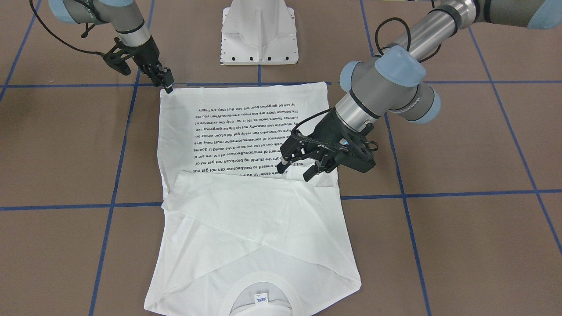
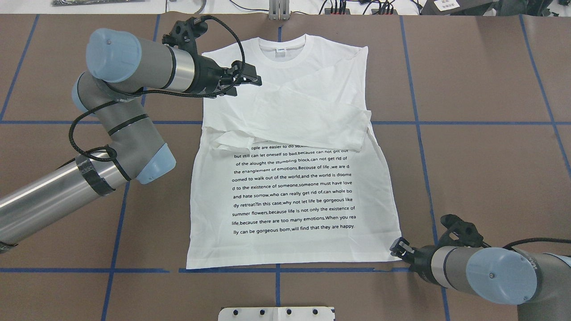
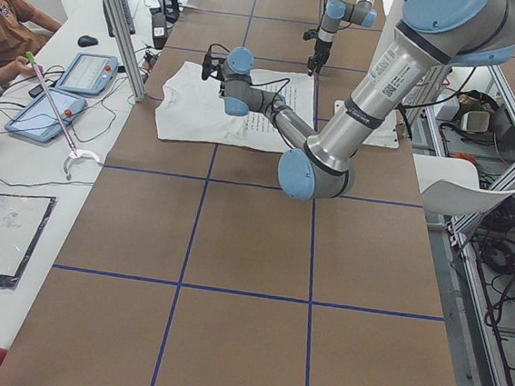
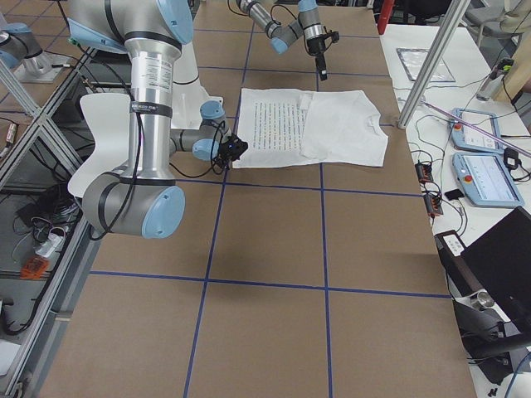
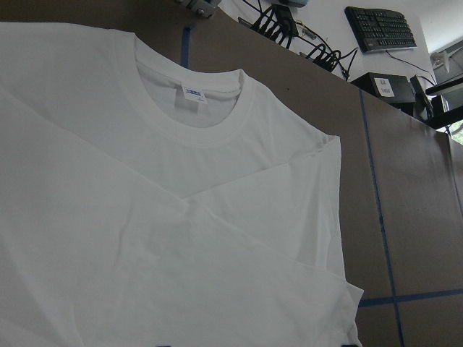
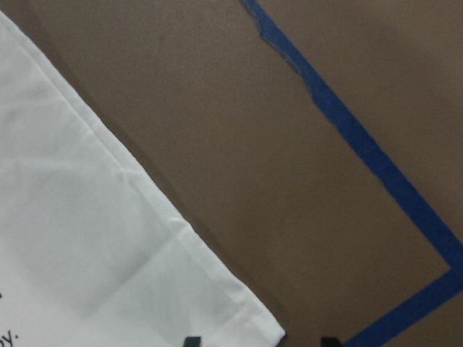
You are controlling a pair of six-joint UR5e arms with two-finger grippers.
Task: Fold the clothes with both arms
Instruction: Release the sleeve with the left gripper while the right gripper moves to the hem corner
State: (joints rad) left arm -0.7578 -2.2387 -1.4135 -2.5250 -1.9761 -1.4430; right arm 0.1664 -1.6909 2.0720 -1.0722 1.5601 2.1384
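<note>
Both open, L fingers point(image 1: 309, 174) over shirt point(image 1: 246, 228) sleeve, R fingers point(image 1: 167, 87) at hem corner, pedestal point(image 1: 259, 35) nearby

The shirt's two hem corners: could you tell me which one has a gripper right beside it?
The hem corner on the robot's right: the right gripper sits at it, while the other hem corner lies alone.

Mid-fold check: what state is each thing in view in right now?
shirt: lying flat, print side up, hem not yet folded.
sleeves: both folded across the chest.
left gripper: open, empty, above the shirt.
right gripper: open, at a hem corner, not shut on it.
</note>
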